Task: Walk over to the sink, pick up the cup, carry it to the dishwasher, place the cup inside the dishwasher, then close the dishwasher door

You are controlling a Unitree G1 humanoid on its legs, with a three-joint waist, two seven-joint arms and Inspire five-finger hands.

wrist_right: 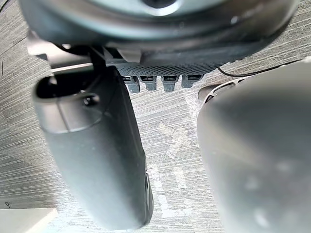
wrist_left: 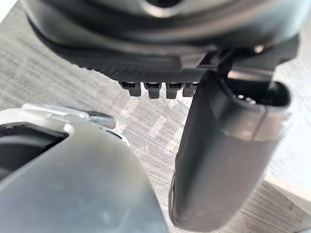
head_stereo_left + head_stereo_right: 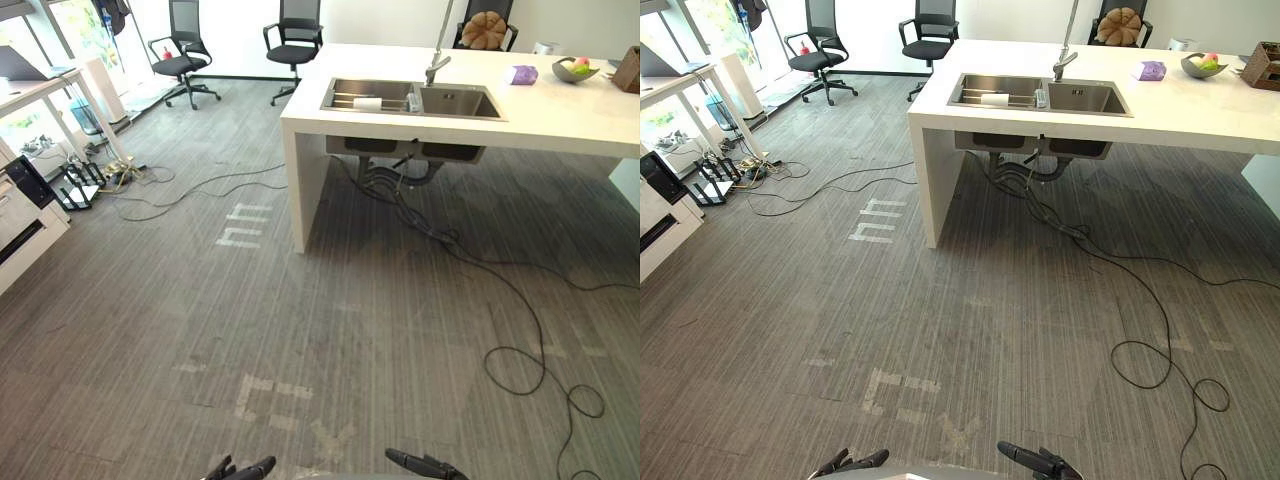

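The cup [image 3: 367,103] (a small white one, lying on its side as far as I can tell) rests in the left-hand basin of the steel sink [image 3: 458,103]. The sink is set into the white island counter [image 3: 560,120], well ahead of me across the grey floor [image 3: 300,300]. My left hand [image 3: 243,468] and my right hand [image 3: 425,465] both hang low and close to me, well apart from the cup, each with fingers relaxed and nearly straight and the thumb standing apart, holding and touching nothing.
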